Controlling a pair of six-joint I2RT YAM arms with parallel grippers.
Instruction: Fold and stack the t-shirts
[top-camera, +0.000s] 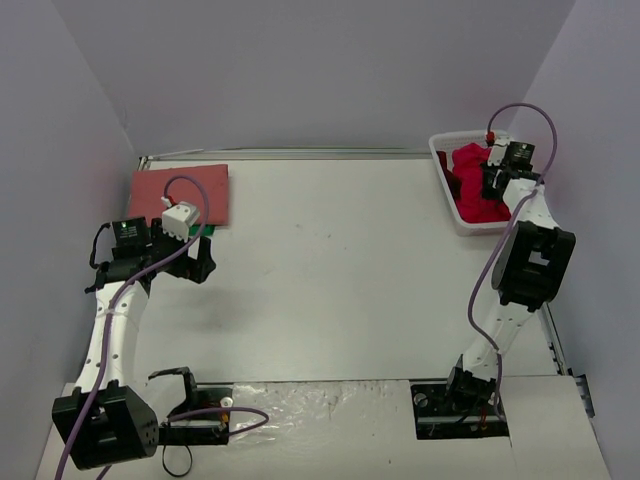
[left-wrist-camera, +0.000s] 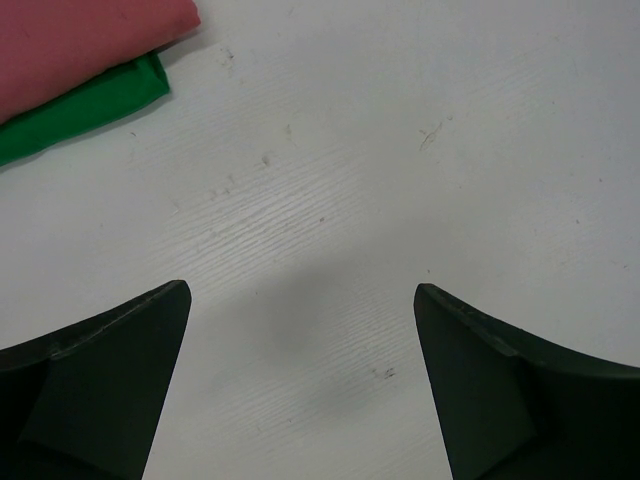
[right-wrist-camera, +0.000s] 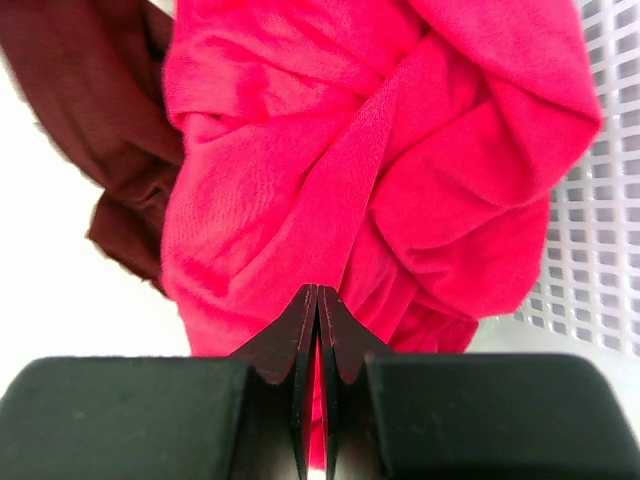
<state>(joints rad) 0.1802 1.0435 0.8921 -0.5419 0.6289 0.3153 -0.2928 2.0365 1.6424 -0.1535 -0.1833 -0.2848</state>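
Note:
A bright crimson t-shirt (right-wrist-camera: 400, 160) lies crumpled in the white lattice basket (top-camera: 443, 178) at the back right, with a dark maroon t-shirt (right-wrist-camera: 90, 110) beside it. My right gripper (right-wrist-camera: 318, 295) is over the basket and shut, empty, above the crimson t-shirt (top-camera: 470, 185). A dull salmon-red t-shirt (top-camera: 180, 195) lies folded flat at the back left; it also shows in the left wrist view (left-wrist-camera: 70, 45). My left gripper (top-camera: 200, 255) is open and empty above bare table just in front of that shirt.
A green cloth (left-wrist-camera: 90, 110) sticks out from under the salmon-red shirt. The basket wall (right-wrist-camera: 600, 250) is close on the right of my right gripper. Grey walls close in the table at the back and sides.

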